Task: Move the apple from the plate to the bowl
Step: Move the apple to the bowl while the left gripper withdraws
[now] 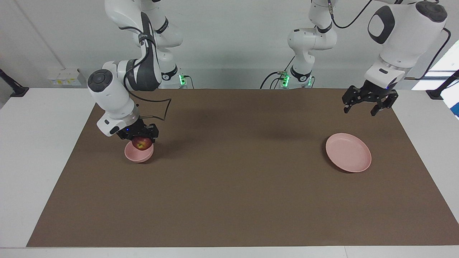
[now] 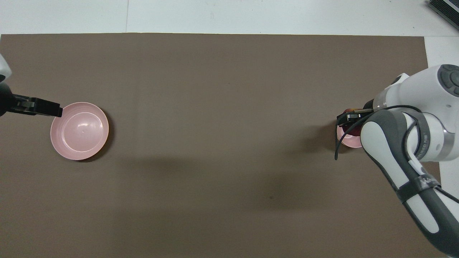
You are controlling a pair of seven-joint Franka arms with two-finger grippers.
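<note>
Progress: apple [image 1: 142,143] held clamped in right pincer [image 1: 140,138] over bowl [image 1: 138,153], right-arm desk end; release pending.
Plate [image 1: 348,152]: emptied.
Left pincer [image 1: 369,101]: apart, waiting.

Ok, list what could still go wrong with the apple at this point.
1. The right gripper holds the apple at the rim of the small bowl, not clearly down inside it. Released off-centre, it could roll onto the brown mat.
2. The bowl is narrow and looks light. A low gripper could nudge or tip it.
3. The left gripper waits, open, above the mat near the empty plate; little risk there.
</note>
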